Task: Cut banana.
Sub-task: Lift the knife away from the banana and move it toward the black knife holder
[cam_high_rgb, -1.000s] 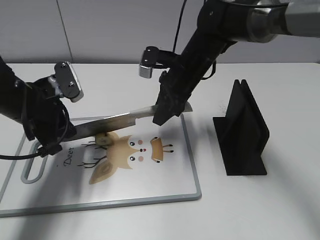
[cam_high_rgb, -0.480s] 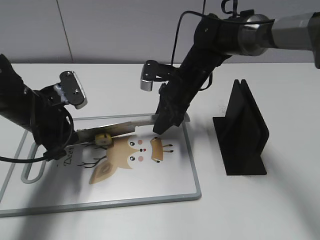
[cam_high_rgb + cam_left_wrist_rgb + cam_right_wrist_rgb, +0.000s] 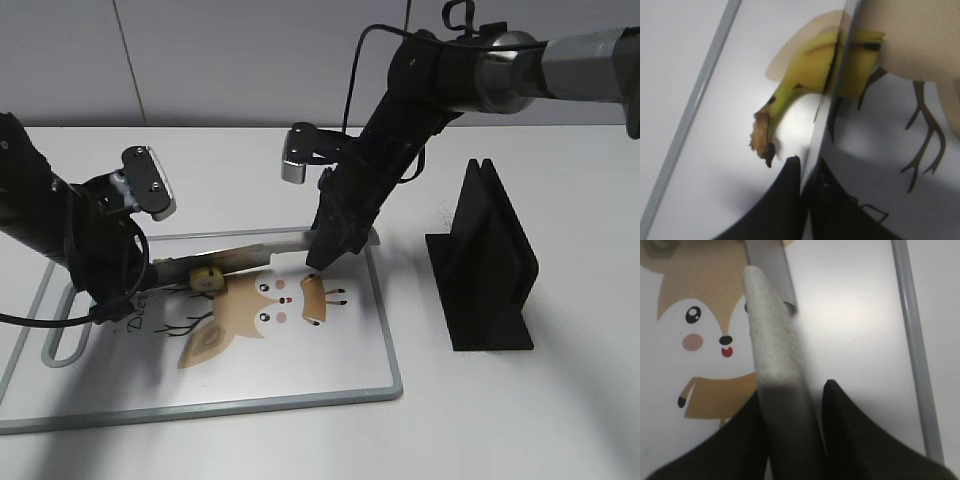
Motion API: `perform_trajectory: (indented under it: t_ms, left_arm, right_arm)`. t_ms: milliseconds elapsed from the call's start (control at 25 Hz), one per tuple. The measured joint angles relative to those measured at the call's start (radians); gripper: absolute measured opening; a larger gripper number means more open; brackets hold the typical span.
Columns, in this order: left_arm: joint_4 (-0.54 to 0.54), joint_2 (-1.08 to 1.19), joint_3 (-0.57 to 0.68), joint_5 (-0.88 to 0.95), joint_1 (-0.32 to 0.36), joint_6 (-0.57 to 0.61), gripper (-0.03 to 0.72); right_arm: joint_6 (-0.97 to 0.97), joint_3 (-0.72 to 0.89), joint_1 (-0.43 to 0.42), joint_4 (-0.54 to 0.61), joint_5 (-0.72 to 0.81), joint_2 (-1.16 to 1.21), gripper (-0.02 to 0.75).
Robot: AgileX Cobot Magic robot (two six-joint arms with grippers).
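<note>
The banana (image 3: 810,65), a short yellow stub with a dark brown stem tip, lies on the white cutting board (image 3: 300,370) on the deer's ear. A knife blade (image 3: 837,75) stands edge-down across it, sunk into the peel. My left gripper (image 3: 807,162) is shut on the blade's far end, just short of the stem. My right gripper (image 3: 792,395) is part open around the knife's white handle (image 3: 770,330). In the exterior view the knife (image 3: 240,255) spans between the left gripper (image 3: 135,275) and the right gripper (image 3: 325,250), with the banana (image 3: 205,277) under it.
The board has a grey rim (image 3: 392,350) and a tan printed deer (image 3: 265,305) in its middle. A black knife stand (image 3: 485,265) rises on the table to the right of the board. Bare table lies in front.
The knife has come down from above the board onto the banana, both arms lowering with it. Since half a second ago almost nothing has moved.
</note>
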Motion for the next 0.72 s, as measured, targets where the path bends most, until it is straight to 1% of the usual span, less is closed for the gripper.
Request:
perform_trajectory:
  t_ms: [160,400,720]
  left_arm:
    - [-0.001,-0.019,0.002,0.019,0.0,0.0,0.024]
    - [0.008,-0.072,0.016,0.119,0.002,-0.007,0.018]
    - [0.001,-0.087,0.019,0.126,0.002,-0.008,0.016]
  right_arm:
    - [0.003,0.0,0.0,0.003,0.009,0.001,0.252]
    - [0.019,0.0,0.004,0.023,0.089,0.009,0.253]
    - [0.028,0.0,0.004,0.008,0.095,-0.025,0.253]
